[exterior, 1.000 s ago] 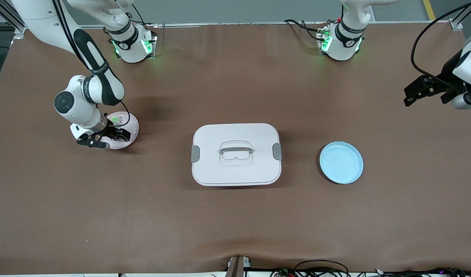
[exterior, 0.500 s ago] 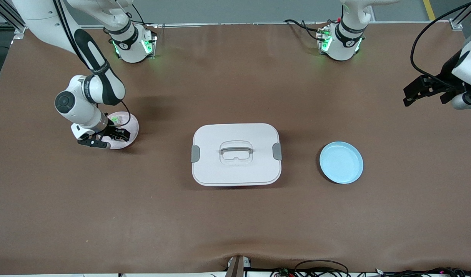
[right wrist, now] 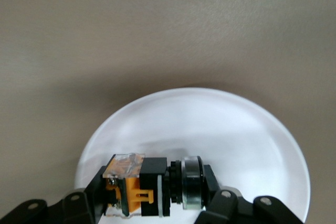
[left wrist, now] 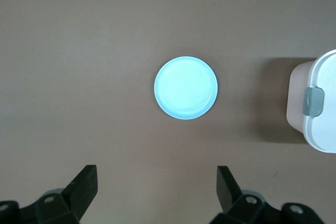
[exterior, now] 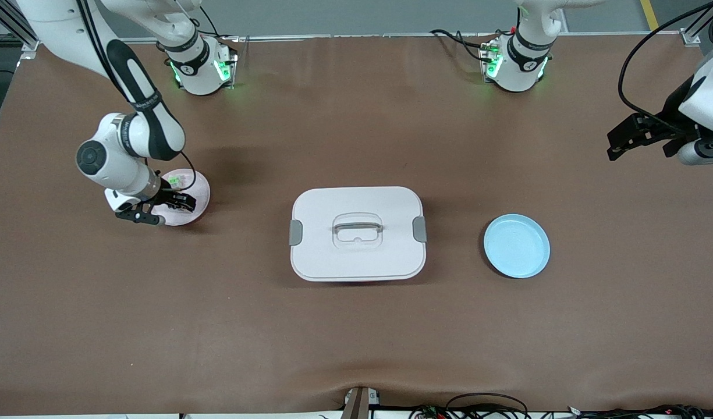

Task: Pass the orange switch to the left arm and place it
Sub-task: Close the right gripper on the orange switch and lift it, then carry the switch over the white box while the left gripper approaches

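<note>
In the right wrist view the orange switch [right wrist: 137,187], a black body with an orange end and a metal ring, lies crosswise between the jaws of my right gripper [right wrist: 156,192], which is shut on it over a pale round plate [right wrist: 220,124]. In the front view that gripper [exterior: 180,203] sits low at the pink plate [exterior: 198,187] toward the right arm's end, hiding the switch. The white box [exterior: 356,233] stands mid-table. My left gripper [exterior: 619,143] hangs open and empty high over the left arm's end; its fingers [left wrist: 84,184] frame bare table.
A light blue plate [exterior: 517,245] lies empty between the box and the left arm's end, also seen as the blue plate [left wrist: 186,87] with the box corner [left wrist: 320,108] beside it. A small green-topped switch [exterior: 174,182] rests on the pink plate.
My right gripper has shut on the orange switch and its arm has shifted slightly. The left gripper has barely moved.
</note>
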### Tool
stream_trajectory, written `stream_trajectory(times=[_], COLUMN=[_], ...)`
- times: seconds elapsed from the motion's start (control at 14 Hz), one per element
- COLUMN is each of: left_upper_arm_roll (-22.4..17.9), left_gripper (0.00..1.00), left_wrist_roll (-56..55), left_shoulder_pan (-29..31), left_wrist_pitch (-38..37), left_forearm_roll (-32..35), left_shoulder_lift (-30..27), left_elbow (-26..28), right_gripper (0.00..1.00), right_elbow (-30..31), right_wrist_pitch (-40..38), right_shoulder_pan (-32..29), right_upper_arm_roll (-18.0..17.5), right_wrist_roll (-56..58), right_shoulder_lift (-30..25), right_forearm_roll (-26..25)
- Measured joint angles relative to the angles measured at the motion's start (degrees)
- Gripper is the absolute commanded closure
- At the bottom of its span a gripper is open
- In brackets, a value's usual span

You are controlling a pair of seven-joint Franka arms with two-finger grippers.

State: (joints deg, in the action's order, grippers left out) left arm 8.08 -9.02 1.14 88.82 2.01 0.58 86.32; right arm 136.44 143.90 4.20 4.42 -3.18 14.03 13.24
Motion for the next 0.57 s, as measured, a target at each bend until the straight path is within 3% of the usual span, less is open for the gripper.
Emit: stream_trajectory(times=[0.21, 0.57], left_upper_arm_roll=[0.02, 0.21], left_gripper=[0.00, 0.00], left_wrist_roll=[0.00, 0.00], left_shoulder_pan=[-0.08, -2.18], left_wrist_pitch=[0.00, 0.00], left_forearm_roll=[0.00, -0.34], left_shoulder_lift=[0.00, 0.20], left_elbow=[0.00, 0.01], right_gripper=[1.00, 1.00], right_elbow=[-7.24, -23.08], right_wrist_pitch=[-15.96, -34.23], right_shoulder_pan=[0.00, 3.00], right_upper_arm_roll=[0.13, -0.17], right_wrist_roll=[-2.05, -25.04], right_shoulder_lift=[-4.06, -6.13], right_forearm_roll=[6.04, 7.06])
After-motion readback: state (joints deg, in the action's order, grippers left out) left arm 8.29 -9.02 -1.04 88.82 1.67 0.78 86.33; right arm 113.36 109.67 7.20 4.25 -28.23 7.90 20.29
